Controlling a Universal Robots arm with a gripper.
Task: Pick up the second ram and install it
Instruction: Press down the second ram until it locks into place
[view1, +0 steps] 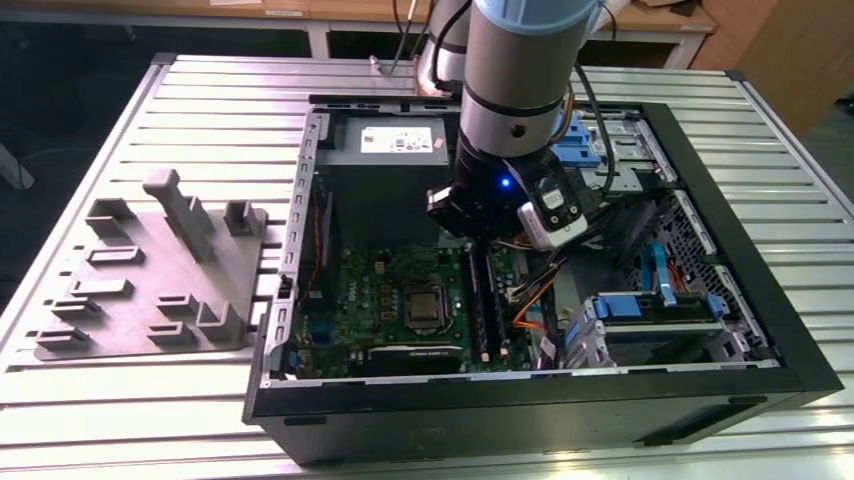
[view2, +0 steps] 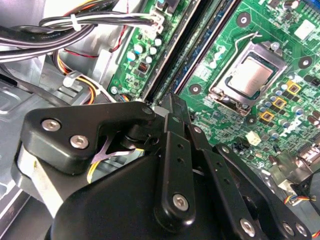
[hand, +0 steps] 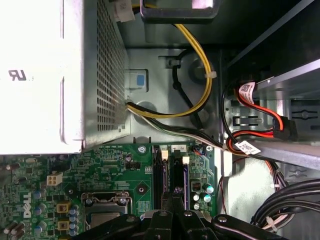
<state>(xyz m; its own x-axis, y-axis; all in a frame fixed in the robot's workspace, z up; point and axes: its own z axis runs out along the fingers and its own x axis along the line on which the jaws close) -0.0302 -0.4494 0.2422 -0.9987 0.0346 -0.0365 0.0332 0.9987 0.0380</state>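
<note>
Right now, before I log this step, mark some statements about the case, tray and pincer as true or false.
1. The pincer is over the memory slots in the case. True.
2. The tray sits inside the case. False: it lies on the table, at the exterior view's left of the case.
3. A cooler covers the processor. False: the processor is bare.
4. Yellow wires leave the power supply. True.

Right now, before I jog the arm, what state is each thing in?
Gripper, shut, tips down at the memory slots.
Computer case, lying flat, side open.
Processor socket, frame latched over the chip, no cooler on it.
</note>
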